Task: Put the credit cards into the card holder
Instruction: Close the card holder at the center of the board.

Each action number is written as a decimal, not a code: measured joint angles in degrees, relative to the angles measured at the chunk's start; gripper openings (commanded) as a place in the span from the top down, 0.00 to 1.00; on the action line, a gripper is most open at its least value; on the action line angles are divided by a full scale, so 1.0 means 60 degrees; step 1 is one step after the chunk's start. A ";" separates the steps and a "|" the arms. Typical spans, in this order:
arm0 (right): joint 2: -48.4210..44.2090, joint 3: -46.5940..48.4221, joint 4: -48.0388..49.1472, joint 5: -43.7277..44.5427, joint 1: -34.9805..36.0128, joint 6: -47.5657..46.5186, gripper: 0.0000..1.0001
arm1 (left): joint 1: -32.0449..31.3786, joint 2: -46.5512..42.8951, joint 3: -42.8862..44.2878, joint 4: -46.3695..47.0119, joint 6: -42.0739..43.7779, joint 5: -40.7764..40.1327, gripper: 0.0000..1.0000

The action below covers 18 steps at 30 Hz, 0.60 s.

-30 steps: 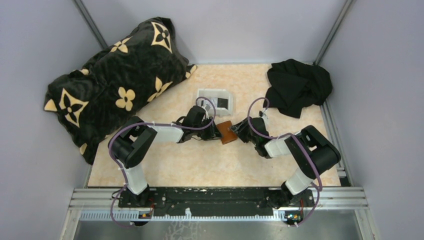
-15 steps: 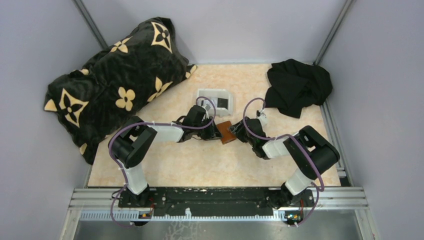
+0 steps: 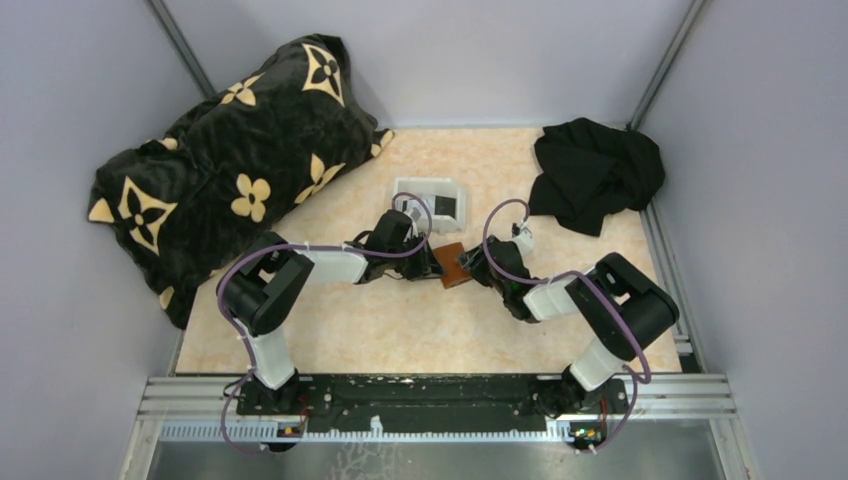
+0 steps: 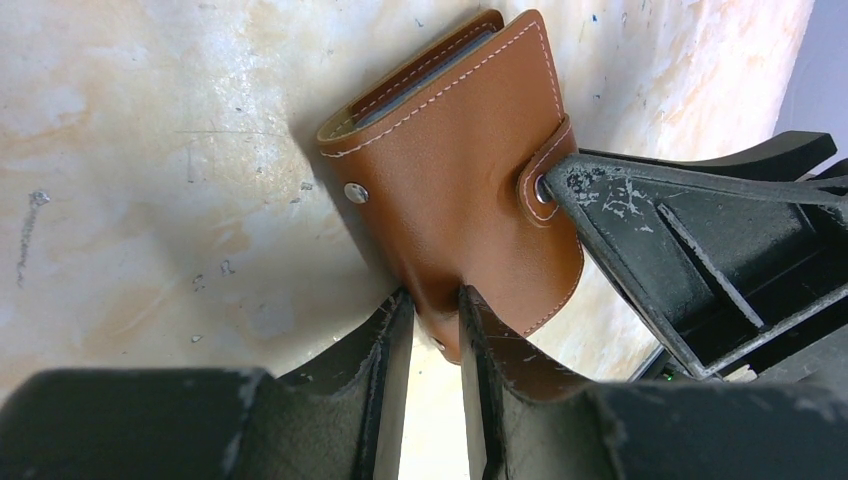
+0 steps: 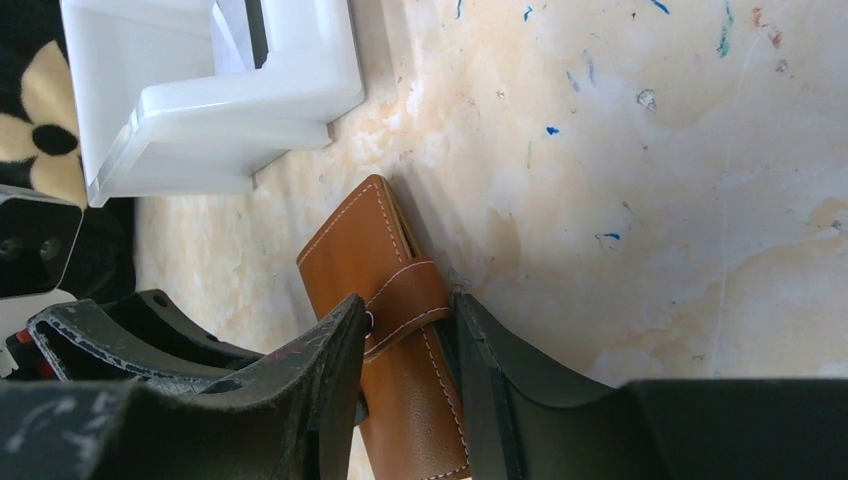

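The card holder [image 3: 452, 265], a reddish-brown leather wallet, lies folded with its broad face up on the table between my two grippers. My left gripper [image 3: 431, 262] is shut on its lower corner [image 4: 430, 305]. My right gripper [image 3: 473, 266] is shut across its other side, over the snap strap [image 5: 408, 295]. The wallet shows in the left wrist view [image 4: 460, 170] and the right wrist view [image 5: 365, 245]. A grey card edge [image 4: 430, 75] shows inside the fold. A black card [image 3: 447, 207] lies in the white tray. Other cards are hidden.
The white plastic tray [image 3: 415, 188] stands just behind the wallet and shows in the right wrist view [image 5: 200, 100]. A black blanket with tan flowers [image 3: 230, 160] fills the back left. A black cloth [image 3: 595, 170] lies at the back right.
My right gripper has moved a little left, closer onto the wallet. The left gripper and the wallet have stayed in place.
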 measured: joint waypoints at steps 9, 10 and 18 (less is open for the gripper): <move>-0.0273 -0.0280 -0.0022 0.0255 0.0233 0.0000 0.61 | 0.0000 0.0018 0.0095 -0.0146 0.0018 0.0000 0.68; -0.0284 -0.0280 -0.0033 0.0280 0.0248 0.0000 0.62 | 0.0000 0.0018 0.0098 -0.0157 0.0022 0.0000 0.68; -0.0113 -0.0350 0.0091 0.0339 0.0251 0.0127 0.67 | 0.0000 0.0025 0.0117 -0.0189 0.0025 -0.0004 0.68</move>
